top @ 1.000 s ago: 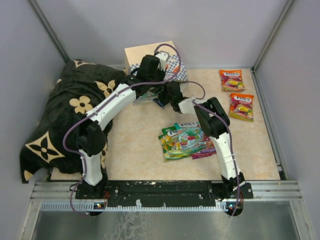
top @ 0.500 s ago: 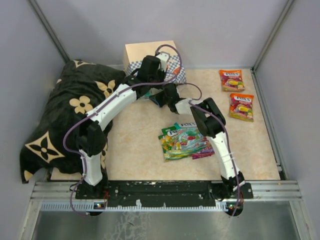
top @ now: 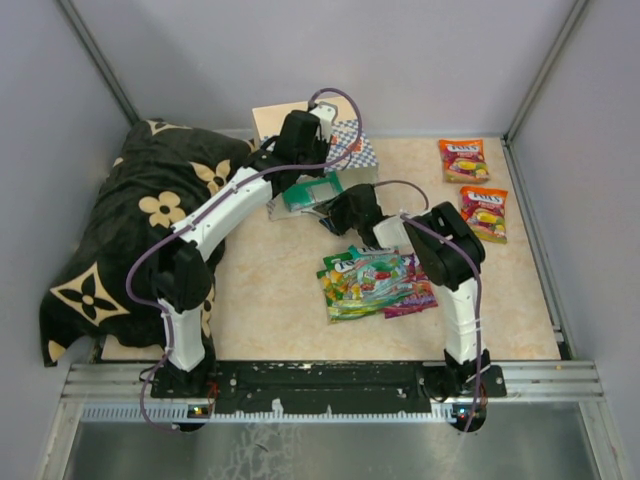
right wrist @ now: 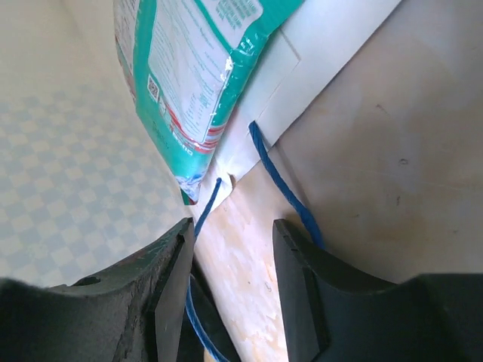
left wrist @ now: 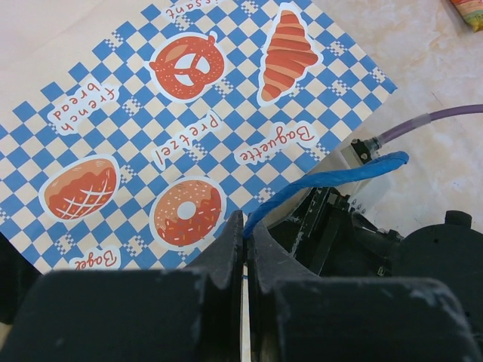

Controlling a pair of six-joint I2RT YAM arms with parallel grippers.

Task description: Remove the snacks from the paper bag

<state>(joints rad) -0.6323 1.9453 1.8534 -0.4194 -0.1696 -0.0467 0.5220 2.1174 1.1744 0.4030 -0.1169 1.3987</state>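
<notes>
The paper bag lies on its side at the back of the table, its blue-white checkered band with bakery stickers filling the left wrist view. My left gripper is shut on its blue cord handle. A teal snack packet lies just inside the bag's mouth. My right gripper is open just short of that packet, with nothing between its fingers. Several snacks lie piled mid-table. Two orange packets lie at the right.
A black flower-patterned cushion fills the left side of the table, under the left arm. Grey walls close in the back and both sides. The bag's other blue cord runs past my right fingers.
My right gripper has pulled back out of the bag's mouth towards the right and is less open than before. The teal packet now shows just inside the bag's mouth. The left grip on the handle is unchanged.
</notes>
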